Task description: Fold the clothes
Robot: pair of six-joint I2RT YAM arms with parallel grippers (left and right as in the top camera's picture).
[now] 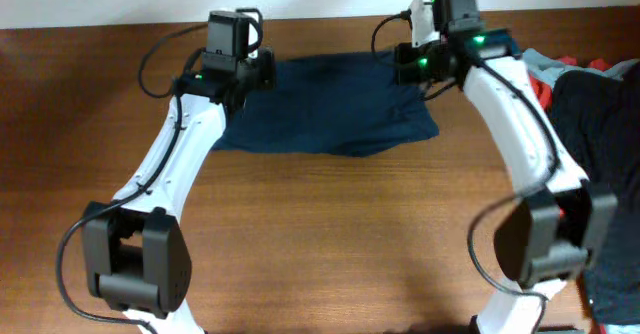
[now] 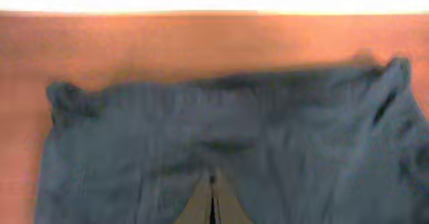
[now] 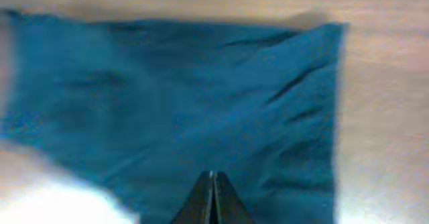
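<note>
While the shorts (image 1: 330, 114) lie spread flat at the far middle of the table (image 1: 330, 244), no tidy fold shows in them yet. Their outline is a broad, uneven patch with a ragged near edge, and the left wrist view shows both far corners poking up slightly. I judge the task to be at an early stage: this garment needs at least its halving fold and a squaring-up. The pile (image 1: 590, 114) of black, red and grey clothes at the right edge of the table is not yet folded either.

Both arms reach out from the near side to the far edge of the shorts, one at each end. The left gripper (image 1: 243, 79) sits over the far left corner. Its wrist view shows the fingers pressed together to a point well above the cloth. The right gripper (image 1: 428, 66) sits at the far right corner, fingers likewise pressed together above the fabric in its wrist view. Neither pair has cloth pinched between the tips. Both wrists tilt down toward the table.
</note>
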